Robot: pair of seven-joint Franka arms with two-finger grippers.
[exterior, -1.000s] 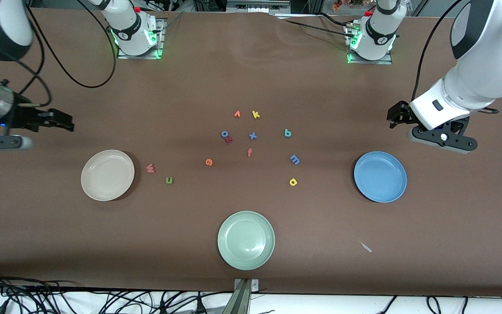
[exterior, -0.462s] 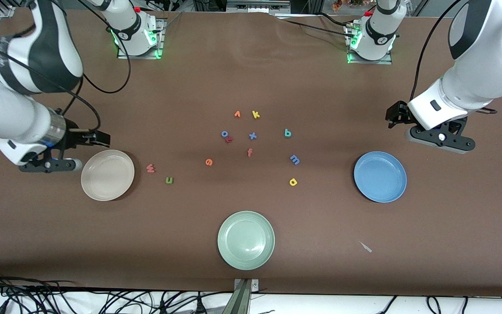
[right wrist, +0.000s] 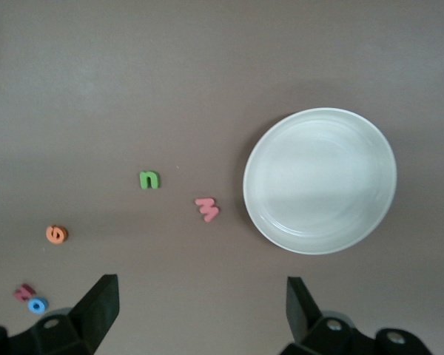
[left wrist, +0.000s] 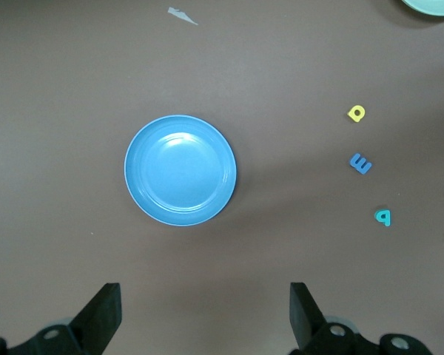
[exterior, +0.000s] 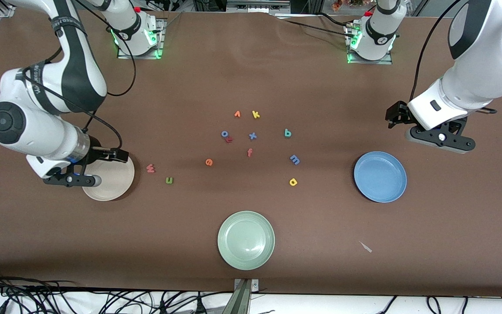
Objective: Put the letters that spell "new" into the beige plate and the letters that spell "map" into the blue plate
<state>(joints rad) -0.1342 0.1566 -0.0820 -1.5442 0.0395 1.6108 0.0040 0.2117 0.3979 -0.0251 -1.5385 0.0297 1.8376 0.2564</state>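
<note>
Overhead, the right gripper (exterior: 103, 168) is held above the beige plate (exterior: 113, 185), its fingers spread wide with nothing between them; in the right wrist view the plate (right wrist: 320, 180) is seen whole and empty. Taking that plate as the centre of a clock face in the front view, the pinkish-red w (exterior: 150, 168) is found just beside it at about three o'clock, the green n (exterior: 169, 180) a little farther out at roughly the same hour, and the orange e (exterior: 208, 162) well apart, toward the table's middle, also near three. None of the three is touched by the gripper. The left gripper (exterior: 434, 137) is held over bare table at about one o'clock from the blue plate (exterior: 380, 176), jaws likewise wide apart and empty. From the blue plate, the yellow a (exterior: 293, 182) is placed at nine o'clock, the blue m (exterior: 294, 159) at about half past nine, and the teal p (exterior: 288, 133) farther up, near ten; all are well apart from the plate and the gripper. A pale green plate (exterior: 246, 240) is set nearest the front camera.
</note>
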